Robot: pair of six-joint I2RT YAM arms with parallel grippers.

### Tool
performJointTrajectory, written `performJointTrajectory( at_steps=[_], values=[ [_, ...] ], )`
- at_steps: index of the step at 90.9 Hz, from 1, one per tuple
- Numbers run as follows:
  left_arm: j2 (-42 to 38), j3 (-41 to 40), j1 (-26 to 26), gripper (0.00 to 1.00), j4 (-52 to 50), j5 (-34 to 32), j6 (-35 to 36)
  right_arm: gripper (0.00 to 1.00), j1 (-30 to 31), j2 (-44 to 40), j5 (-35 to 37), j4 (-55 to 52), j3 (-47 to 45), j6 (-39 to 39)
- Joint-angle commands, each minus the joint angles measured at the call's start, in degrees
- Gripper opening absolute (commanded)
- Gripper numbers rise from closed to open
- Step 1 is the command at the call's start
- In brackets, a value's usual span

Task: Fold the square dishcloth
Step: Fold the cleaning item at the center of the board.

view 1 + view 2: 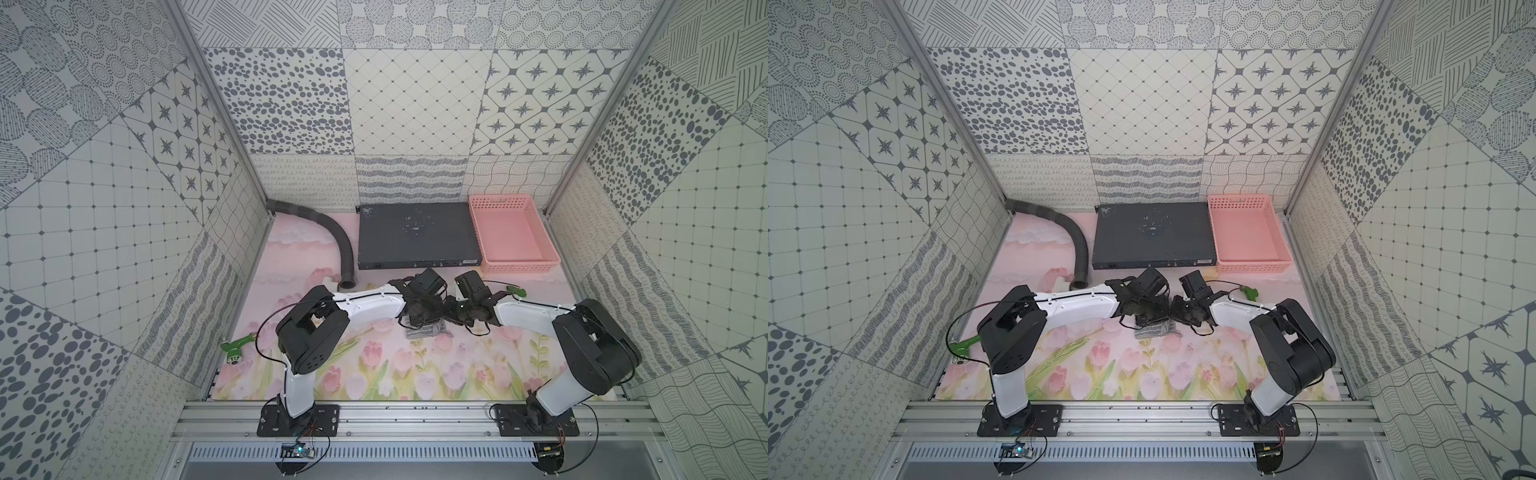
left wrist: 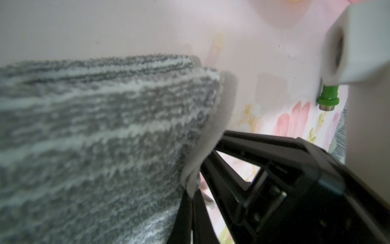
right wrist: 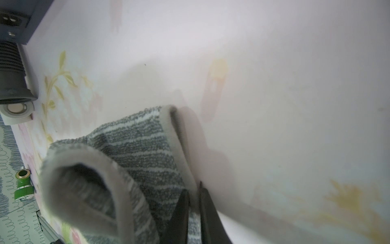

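Clamped shut with the left gripper (image 2: 191, 202) on the pale hem of the soft grey striped knitted dishcloth (image 2: 101, 135). Pinched almost closed with the right gripper (image 3: 193, 196) on another stretch of hem. Draped doubled over between both, mid-table over the pink tulip-printed table mat (image 1: 374, 374). Largely hidden beneath the wrists in both top views. Long axis side to side (image 1: 428, 331).

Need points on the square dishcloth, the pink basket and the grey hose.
square dishcloth (image 1: 428, 332): in a top view, on its exposed striped surface.
pink basket (image 1: 519, 268): in a top view, on its near lattice wall.
grey hose (image 1: 345, 253): in a top view, on the ribbed lower bend.
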Motion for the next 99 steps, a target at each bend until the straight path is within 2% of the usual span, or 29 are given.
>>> performJointTrajectory(
  at_steps=[1, 28, 45, 57, 75, 87, 99],
  values=[
    [1.08, 0.55, -0.23, 0.0, 1.6, 0.71, -1.08, 0.15, 0.45, 0.54, 0.67, 0.07, -0.64, 0.56],
    [3.4, 1.89, 0.36, 0.02, 3.49, 0.96, -2.41, 0.15, 0.42, -0.58, 0.98, 0.07, -1.15, 0.47],
    [3.88, 1.83, 0.64, 0.17, 4.86, 2.05, -3.44, 0.15, 0.45, -0.32, 1.02, 0.09, -0.82, 0.38],
    [2.82, 0.76, 0.96, 0.32, 6.77, 3.33, -4.1, 0.16, 0.47, -0.94, 1.64, -0.47, -0.41, 0.02],
    [-0.59, -0.38, 1.59, 0.33, 10.44, 7.08, -4.28, 0.18, 0.46, -2.9, 3.85, -3.0, 0.85, -1.38],
    [-2.83, -0.52, 1.69, 0.41, 13.57, 10.79, -4.86, 0.2, 0.48, -4.35, 5.59, -5.01, 1.67, -2.13],
    [-5.44, -2.23, 1.78, 0.42, 16.64, 12.51, -6.13, 0.21, 0.5, -6.04, 6.99, -6.91, 2.15, -2.56]
  ],
)
